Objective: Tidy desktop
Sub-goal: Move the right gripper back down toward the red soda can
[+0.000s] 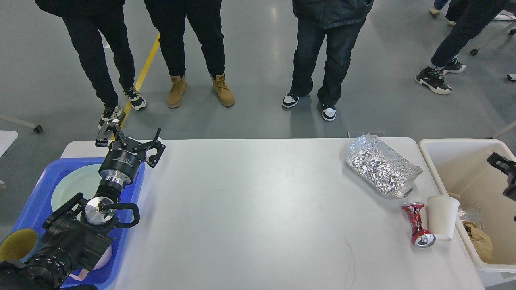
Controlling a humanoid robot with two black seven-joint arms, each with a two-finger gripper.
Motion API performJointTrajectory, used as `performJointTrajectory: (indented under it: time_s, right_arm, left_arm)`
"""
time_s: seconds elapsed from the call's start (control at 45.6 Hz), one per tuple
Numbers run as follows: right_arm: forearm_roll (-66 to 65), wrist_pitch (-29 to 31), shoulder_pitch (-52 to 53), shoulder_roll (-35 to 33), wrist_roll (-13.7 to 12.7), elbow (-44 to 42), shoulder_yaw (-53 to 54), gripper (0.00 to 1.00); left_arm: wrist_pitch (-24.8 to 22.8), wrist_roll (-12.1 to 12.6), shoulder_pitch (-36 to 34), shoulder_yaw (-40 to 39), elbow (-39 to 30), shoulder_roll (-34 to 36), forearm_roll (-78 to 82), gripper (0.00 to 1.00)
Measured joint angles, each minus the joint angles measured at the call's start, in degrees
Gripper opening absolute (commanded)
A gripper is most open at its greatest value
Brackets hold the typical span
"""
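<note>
The white desktop (250,209) fills most of the lower half of the head view. At its right end lie a crumpled silver foil bag (381,166), a crushed red can (417,225) and a white paper cup (442,217), which lies on its side beside the can. My left gripper (135,131) is open and empty at the table's far left edge, above the back corner of the blue tray (131,229). My right gripper (502,167) shows only partly at the right edge, over the cream bin (459,169). Its fingers cannot be told apart.
The blue tray holds a pale green plate (74,185) and a yellow-lined cup (16,243). The bin holds crumpled brown paper (479,239) and a clear wrapper. Several people stand on the floor just beyond the far edge of the table.
</note>
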Motion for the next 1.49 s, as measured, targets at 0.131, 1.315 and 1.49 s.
performJointTrajectory:
  time_s: [0.131,1.315,1.49]
  right_arm:
    - [0.0,3.7,10.7,2.4,0.0,5.7,-3.3,1.0]
    - [-0.3,48.2,56.9,14.9,0.0,36.1,-17.5,1.0]
    - [-1.4,33.5,43.7,13.4,0.0,35.7,-18.6,1.0]
  left_arm:
    - [0.0,0.0,0.0,0.0,0.0,0.0,0.0,0.96]
    - [0.0,-0.1,0.0,0.0,0.0,0.0,0.0,0.96]
    - [0.0,-0.1,0.0,0.0,0.0,0.0,0.0,0.96]
